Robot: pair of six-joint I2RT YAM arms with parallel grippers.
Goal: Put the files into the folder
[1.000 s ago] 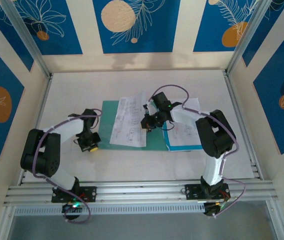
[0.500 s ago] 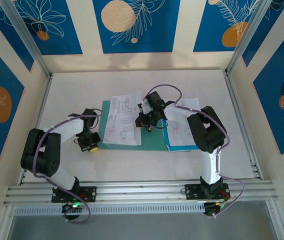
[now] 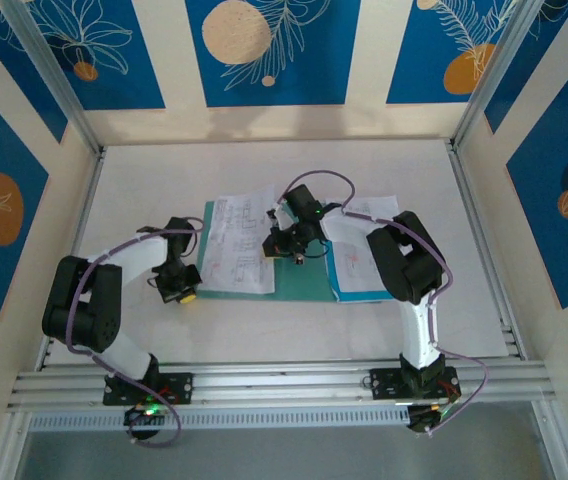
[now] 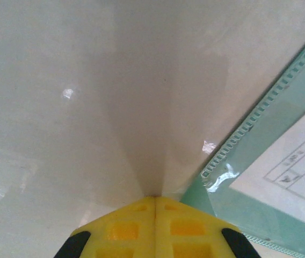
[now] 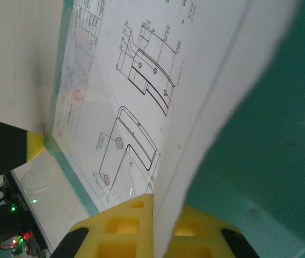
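The teal folder (image 3: 309,282) lies flat mid-table. A white printed sheet of the files (image 3: 234,245) lies across its left half. My right gripper (image 3: 282,243) is shut on that sheet's right edge; in the right wrist view the sheet (image 5: 142,80) runs out of the yellow fingertips (image 5: 155,201) over the folder (image 5: 270,134). At the folder's near left corner, my left gripper (image 3: 182,285) is shut. Its left wrist view has the fingertips (image 4: 155,198) closed on a pale, see-through flap beside the folder's corner (image 4: 297,97), with the sheet (image 4: 297,166) under glossy plastic.
More white printed sheets (image 3: 364,250) lie to the right of the folder on a blue-edged pad (image 3: 364,296). Metal rails line the table's left, right and near sides. The white tabletop (image 3: 264,170) stretches behind the folder.
My right gripper has carried the sheet leftward over the folder, so the sheet now reaches close to the folder's left edge. The left arm has stayed put.
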